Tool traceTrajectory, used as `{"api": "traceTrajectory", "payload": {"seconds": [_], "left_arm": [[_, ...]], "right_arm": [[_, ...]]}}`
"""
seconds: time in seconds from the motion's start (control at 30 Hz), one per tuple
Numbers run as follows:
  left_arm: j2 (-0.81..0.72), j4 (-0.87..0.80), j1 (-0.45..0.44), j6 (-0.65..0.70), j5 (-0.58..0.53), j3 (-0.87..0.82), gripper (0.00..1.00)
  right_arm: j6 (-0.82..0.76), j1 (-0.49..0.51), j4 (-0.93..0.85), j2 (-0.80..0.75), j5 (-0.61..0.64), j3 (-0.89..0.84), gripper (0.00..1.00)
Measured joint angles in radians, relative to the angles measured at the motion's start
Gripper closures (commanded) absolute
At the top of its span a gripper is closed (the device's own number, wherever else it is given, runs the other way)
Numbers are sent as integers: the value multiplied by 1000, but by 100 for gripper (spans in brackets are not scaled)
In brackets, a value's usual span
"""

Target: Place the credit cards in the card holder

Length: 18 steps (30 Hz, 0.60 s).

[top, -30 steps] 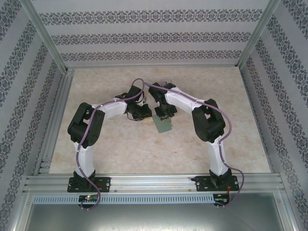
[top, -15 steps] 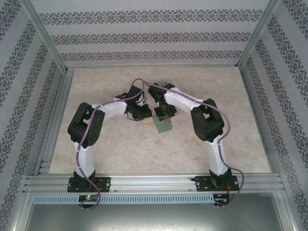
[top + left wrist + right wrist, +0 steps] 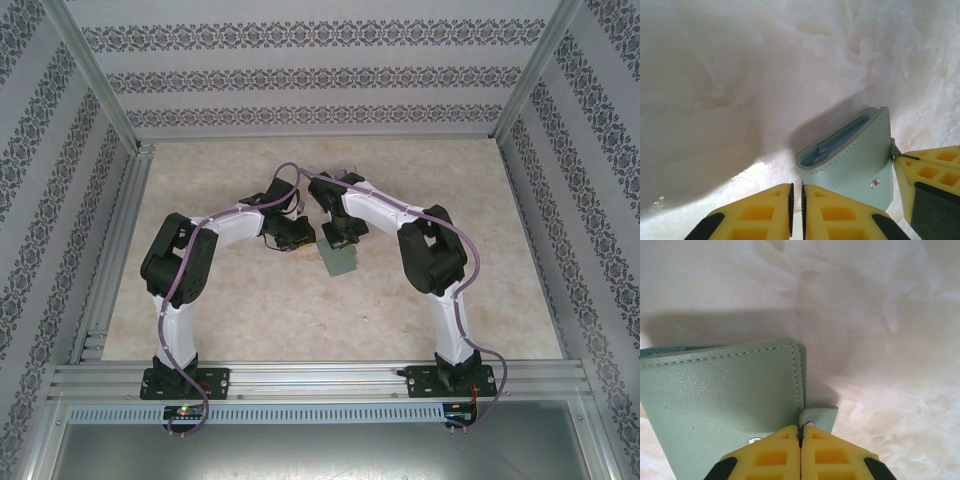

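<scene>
The card holder [image 3: 860,162], pale grey-green with stitched edges and a metal snap, stands tilted up off the marble table. Its open mouth faces the left wrist camera, and blue edges of the credit cards [image 3: 834,146] show inside it. My right gripper [image 3: 800,432] is shut, pinching the holder's edge by the small snap tab [image 3: 822,415]. My left gripper [image 3: 796,192] sits just left of the holder's lower corner, its pads almost together with nothing between them. From above, the card holder [image 3: 339,261] lies under the right gripper only, with the left gripper [image 3: 300,240] beside it to the left.
The marble tabletop [image 3: 300,310] is fenced by aluminium rails [image 3: 110,250] and patterned walls. One yellow finger of the right gripper [image 3: 930,172] stands close by the holder's right side in the left wrist view.
The right gripper's jaws have closed on the holder's tab edge. Both arms and the holder have barely moved.
</scene>
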Motion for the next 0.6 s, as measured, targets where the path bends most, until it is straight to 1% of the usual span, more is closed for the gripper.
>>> {"api": "traceTrajectory", "payload": {"seconds": [0.17,0.37,0.6], "left_arm": [[0,1,-19,-4,13,0,85],[6,6,-49,-8,23,1,84],[43,13,-65,-20,37,14,85]], "right_arm": [[0,-3,41,-66,-11,-65,95],[-5,-8,126,-153,-65,-164,95],[-15,-23,215,-167,-145,-230,95]]}}
